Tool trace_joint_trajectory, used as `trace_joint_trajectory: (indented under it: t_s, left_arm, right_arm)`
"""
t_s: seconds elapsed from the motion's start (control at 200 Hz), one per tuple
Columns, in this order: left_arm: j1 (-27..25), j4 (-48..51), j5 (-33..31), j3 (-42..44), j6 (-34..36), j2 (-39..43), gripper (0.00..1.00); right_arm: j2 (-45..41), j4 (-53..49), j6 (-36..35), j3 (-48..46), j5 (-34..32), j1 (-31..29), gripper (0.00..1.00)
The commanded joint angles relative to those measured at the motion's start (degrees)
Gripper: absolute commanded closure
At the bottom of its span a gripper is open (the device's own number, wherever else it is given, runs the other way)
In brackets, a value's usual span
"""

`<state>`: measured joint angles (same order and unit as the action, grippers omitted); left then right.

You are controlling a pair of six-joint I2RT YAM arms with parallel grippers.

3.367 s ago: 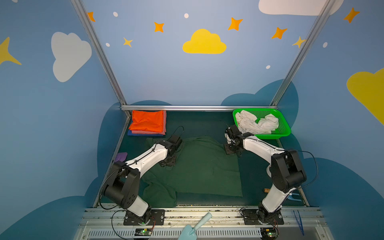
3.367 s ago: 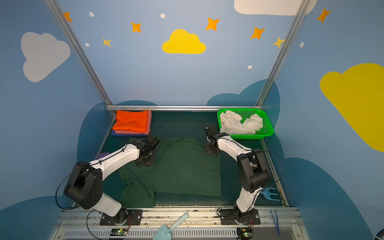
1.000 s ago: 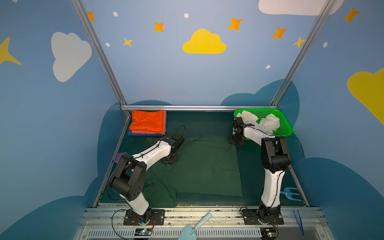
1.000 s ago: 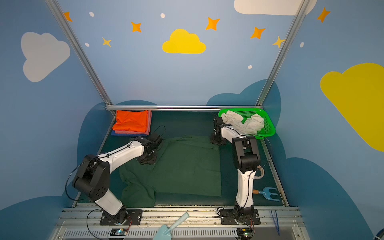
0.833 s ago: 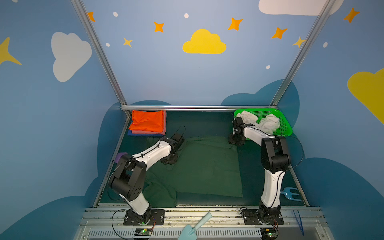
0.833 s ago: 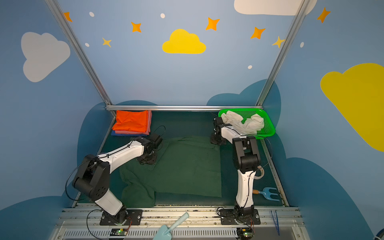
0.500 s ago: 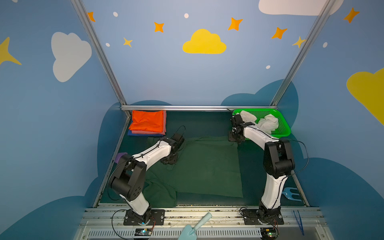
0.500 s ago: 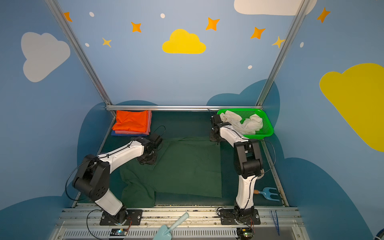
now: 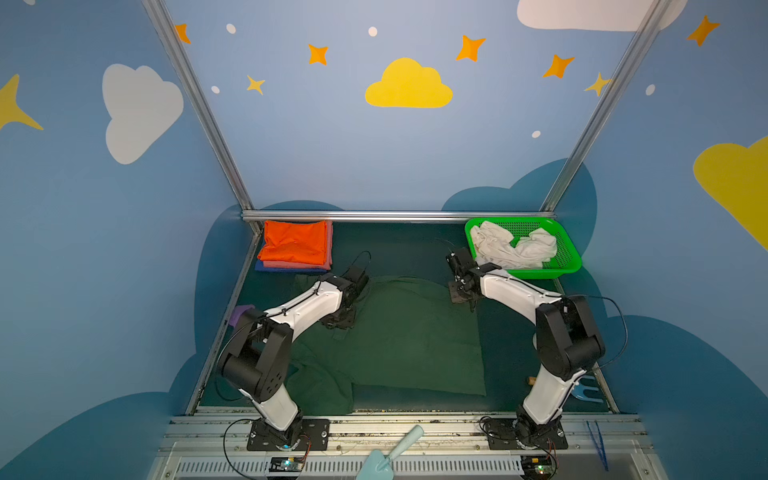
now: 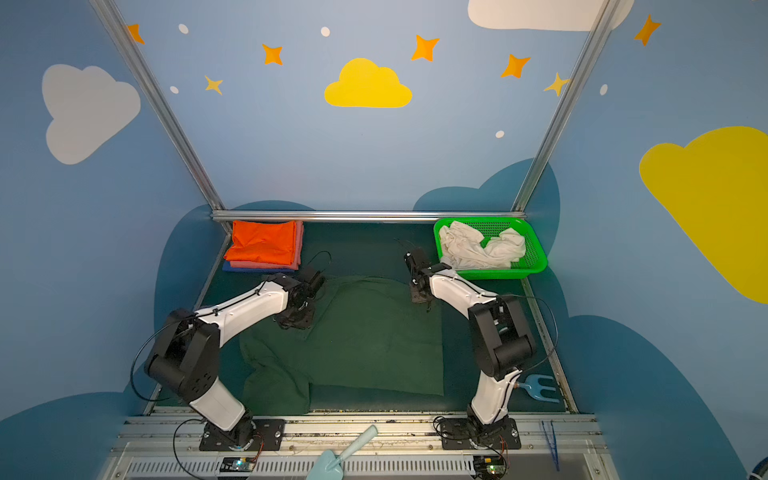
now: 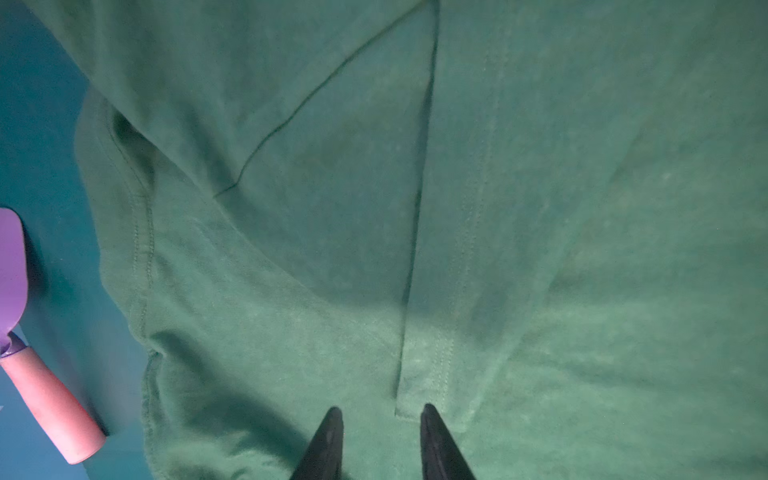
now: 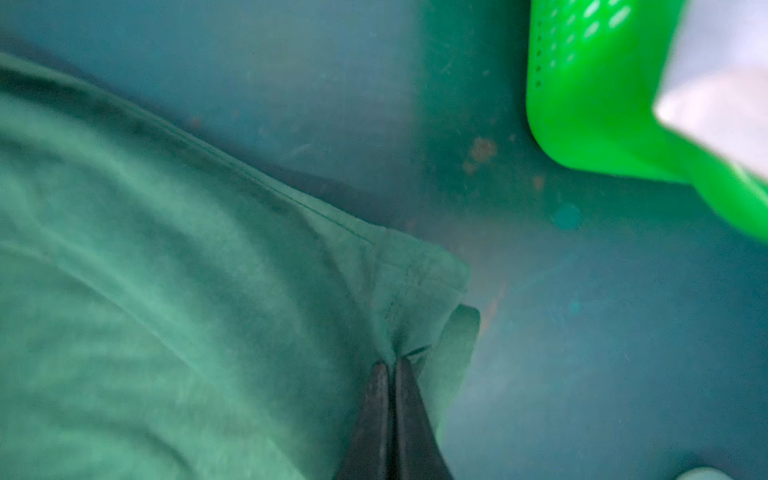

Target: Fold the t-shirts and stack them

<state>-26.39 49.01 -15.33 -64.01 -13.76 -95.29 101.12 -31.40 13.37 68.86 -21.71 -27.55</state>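
Right gripper [image 12: 390, 365] clamped on green shirt [image 9: 409, 345] corner, 1 o'clock, likely to pull it flat; left gripper [image 11: 380, 412] part-open over its 10 o'clock side, gripping nothing

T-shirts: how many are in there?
5. Back left, a folded stack: orange t-shirt on pink t-shirt on blue t-shirt. The dark green t-shirt lies spread in the middle. The white t-shirt is crumpled in the green basket, back right; more could hide under it.
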Motion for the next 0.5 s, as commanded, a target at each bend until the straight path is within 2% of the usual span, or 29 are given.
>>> trace_joint_trajectory:
  t_s: [0.0,0.05,0.105,0.125,0.21,0.355,0.496]
  left_arm:
    - [0.0,0.2,-0.1,-0.5,-0.1,-1.1,0.66]
    - [0.0,0.1,-0.1,-0.6,-0.1,-1.3,0.66]
    - [0.0,0.0,0.0,-0.6,-0.1,-1.7,0.66]
    - [0.0,0.0,0.1,-0.7,-0.1,-1.8,0.66]
    - [0.0,0.0,0.3,-1.1,-0.1,-2.3,0.66]
    - [0.0,0.0,0.4,-1.6,0.1,-2.7,0.66]
    - [0.0,-0.1,0.3,-1.6,0.1,-2.7,0.66]
  right_arm:
    - [-3.0,0.9,1.6,-3.8,-4.5,-1.3,0.98]
    - [-3.4,0.2,2.4,-5.2,-4.8,-1.6,0.94]
    - [-3.3,-1.0,3.7,-6.0,-4.6,-1.9,0.75]
    - [-3.2,-1.6,3.9,-6.0,-4.3,-1.9,0.71]
    - [-2.9,-3.1,4.2,-6.0,-3.7,-2.2,0.65]
    - [-3.9,-3.6,4.3,-5.2,-2.1,-1.7,0.49]
    - [-4.1,-1.2,5.1,-4.1,6.1,1.9,0.48]
